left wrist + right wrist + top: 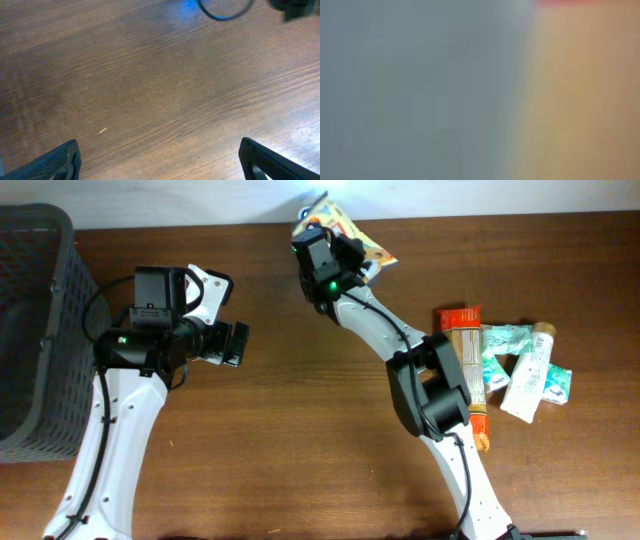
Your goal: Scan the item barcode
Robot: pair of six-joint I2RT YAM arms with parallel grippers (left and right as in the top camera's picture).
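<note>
Basket [45,300]: contents unclear | left claw [160,165] wide open, holding nothing | right claw [335,245] clamped on snack packet [362,238]

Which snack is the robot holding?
The yellow-orange packet at the table's far edge, pinched in the right arm's fingers. The other items lie untouched in a heap on the right.

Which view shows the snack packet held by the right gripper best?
Overhead: the snack packet is recognisable, pinched in the right gripper. Right wrist gives only a grey-orange blur, too close; left wrist shows just table, no packet.
</note>
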